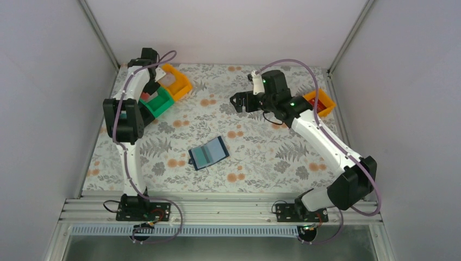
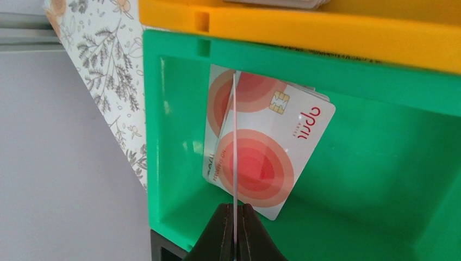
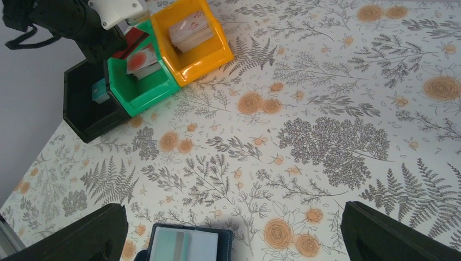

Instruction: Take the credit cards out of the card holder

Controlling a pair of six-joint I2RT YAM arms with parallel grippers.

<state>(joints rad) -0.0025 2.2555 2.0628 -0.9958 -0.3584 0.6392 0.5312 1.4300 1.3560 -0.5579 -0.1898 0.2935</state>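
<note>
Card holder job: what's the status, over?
Left hand shut on a credit card, above green bin holding more cards. Right hand open. Card holder lying open, nothing blocking it.

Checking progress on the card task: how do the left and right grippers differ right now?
The left gripper is shut on a credit card; the right gripper has its jaws wide open, empty. The left is over the green bin; the right hangs over the middle of the table. Both have dark jaws.

Robot lab test cell, white panel walls [image 1: 49, 81], aluminium rail [image 1: 217, 209]
</note>
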